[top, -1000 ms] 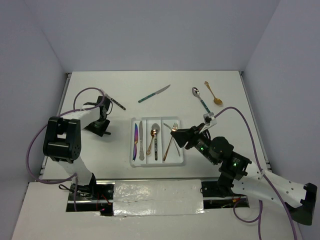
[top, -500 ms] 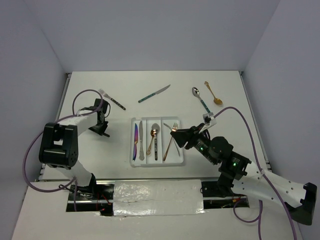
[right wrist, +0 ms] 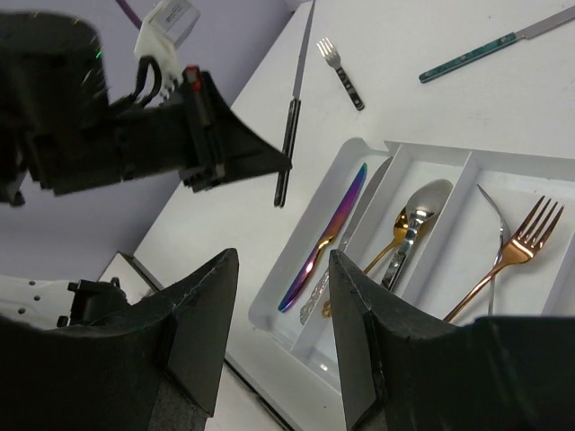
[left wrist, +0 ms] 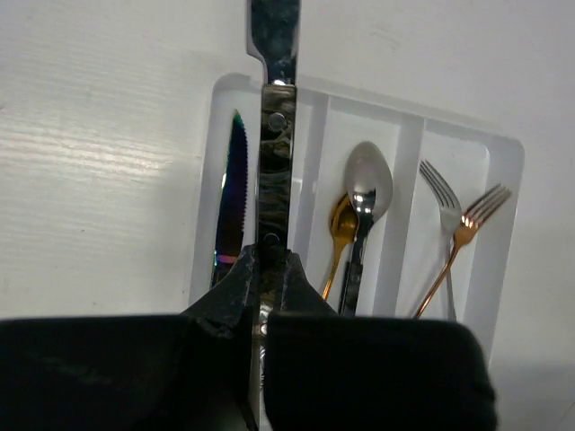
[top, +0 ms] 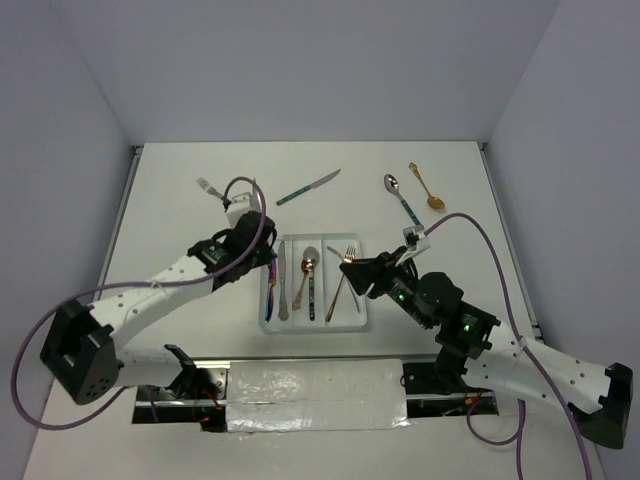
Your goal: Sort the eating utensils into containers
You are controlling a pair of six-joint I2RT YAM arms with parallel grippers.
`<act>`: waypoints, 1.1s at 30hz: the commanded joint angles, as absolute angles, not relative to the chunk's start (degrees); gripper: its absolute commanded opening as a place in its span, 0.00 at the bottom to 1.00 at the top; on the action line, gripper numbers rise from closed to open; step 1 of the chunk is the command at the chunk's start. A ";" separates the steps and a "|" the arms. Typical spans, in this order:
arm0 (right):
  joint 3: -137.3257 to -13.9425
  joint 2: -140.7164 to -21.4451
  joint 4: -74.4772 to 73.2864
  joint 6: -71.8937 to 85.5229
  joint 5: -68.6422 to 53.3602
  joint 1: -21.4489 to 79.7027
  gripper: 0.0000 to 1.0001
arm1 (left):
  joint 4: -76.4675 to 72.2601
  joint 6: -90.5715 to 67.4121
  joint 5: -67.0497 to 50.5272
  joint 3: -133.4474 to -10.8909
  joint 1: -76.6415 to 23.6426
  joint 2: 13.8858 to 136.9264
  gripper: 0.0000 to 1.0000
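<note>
My left gripper [top: 262, 262] [left wrist: 265, 262] is shut on a dark-handled silver knife [left wrist: 272, 135] [right wrist: 289, 135]. It holds the knife in the air over the left compartment of the white tray [top: 315, 328] [left wrist: 505, 157] [right wrist: 269, 310]. That compartment holds an iridescent knife [left wrist: 232, 206] and a silver knife. Two spoons [left wrist: 364, 193] lie in the middle compartment. A silver fork and a copper fork [left wrist: 467, 224] lie in the right one. My right gripper [top: 347, 267] [right wrist: 282, 260] hangs open and empty above the tray's right side.
Loose on the table beyond the tray lie a dark-handled fork [top: 206, 186] [right wrist: 341, 67], a teal-handled knife [top: 308, 187] [right wrist: 472, 52], a teal-handled silver spoon [top: 399, 196] and a gold spoon [top: 428, 188]. White walls stand at the table's sides and back.
The left gripper has closed and its arm has swung from the table's left side to the tray, carrying the dark-handled knife. The right arm has stayed still.
</note>
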State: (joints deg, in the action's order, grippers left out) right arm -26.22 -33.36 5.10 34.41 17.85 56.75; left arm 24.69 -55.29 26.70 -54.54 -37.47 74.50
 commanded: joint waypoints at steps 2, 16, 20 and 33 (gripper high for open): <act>-26.90 -33.48 7.82 33.40 19.34 57.04 0.52 | 9.17 -43.34 19.10 -43.44 -39.81 64.36 0.00; -27.07 -33.66 7.82 33.49 18.81 56.87 0.52 | -3.15 -47.37 11.42 -30.33 -43.67 62.49 0.00; -27.16 -34.01 7.74 33.49 18.63 56.86 0.52 | -3.52 -48.60 12.65 -28.74 -44.12 63.72 0.00; -27.16 -33.05 7.38 33.49 18.81 56.87 0.52 | -3.25 -53.43 14.41 -23.21 -45.88 60.38 0.00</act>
State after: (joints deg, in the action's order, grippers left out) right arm -26.22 -33.89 5.13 34.41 18.22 56.73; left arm -0.32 -51.27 13.85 -24.53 -45.58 62.15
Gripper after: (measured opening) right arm 0.523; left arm 0.090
